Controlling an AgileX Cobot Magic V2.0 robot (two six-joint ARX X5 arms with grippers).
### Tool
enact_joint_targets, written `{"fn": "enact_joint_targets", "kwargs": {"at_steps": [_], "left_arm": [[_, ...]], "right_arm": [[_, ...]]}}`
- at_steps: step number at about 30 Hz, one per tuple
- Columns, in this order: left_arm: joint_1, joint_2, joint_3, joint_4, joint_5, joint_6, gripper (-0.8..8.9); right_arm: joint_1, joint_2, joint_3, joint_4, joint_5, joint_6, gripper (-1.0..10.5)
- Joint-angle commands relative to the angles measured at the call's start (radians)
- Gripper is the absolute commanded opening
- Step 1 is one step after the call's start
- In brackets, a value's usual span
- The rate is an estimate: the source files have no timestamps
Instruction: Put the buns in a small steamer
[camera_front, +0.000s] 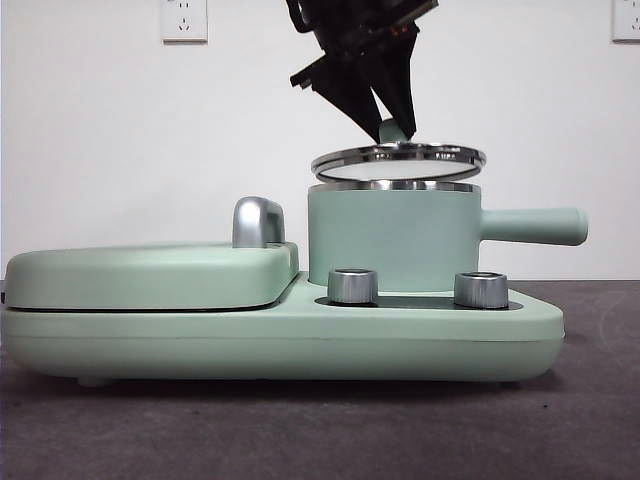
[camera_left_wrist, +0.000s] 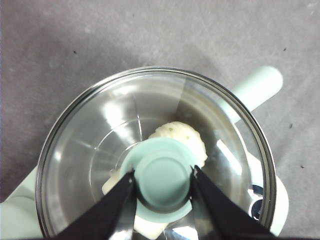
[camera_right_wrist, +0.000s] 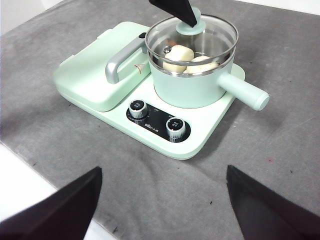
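Nearest in the front view we see the bare grey desk running along the bottom of the frame, with open room at both lower corners. On it sits the mint-green cooker base, filling the middle band almost edge to edge. Two steel dials stand on its front at centre right. At left lies the flat griddle lid, its chrome handle rising beside the pot.

Behind the dials stands the steamer pot, its long handle pointing to the right edge of the frame. The glass lid hangs just above the steel rim, slightly tilted, with a narrow gap between them.

In the right wrist view, upper centre, we see both buns inside the pot, side by side under the glass. The left wrist view shows the ridged bun, flecked green, under the lid at centre.

The left claw comes down from the top centre of the front view, clenched on the green lid knob, one jaw at each side. The right claw waits well back from the cooker, spread wide and holding nothing.
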Motion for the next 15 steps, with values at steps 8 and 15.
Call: {"fn": "enact_joint_targets", "kwargs": {"at_steps": [8,15], "left_arm": [[-0.01,0.026,0.035,0.026,-0.01,0.022,0.05],[-0.013,0.038,0.035,0.021,-0.028,0.021,0.05]], "right_arm": [[0.007,0.002,0.007,0.005,0.0,0.011,4.0],[0.007,0.002,0.007,0.006,0.0,0.011,4.0]]}}
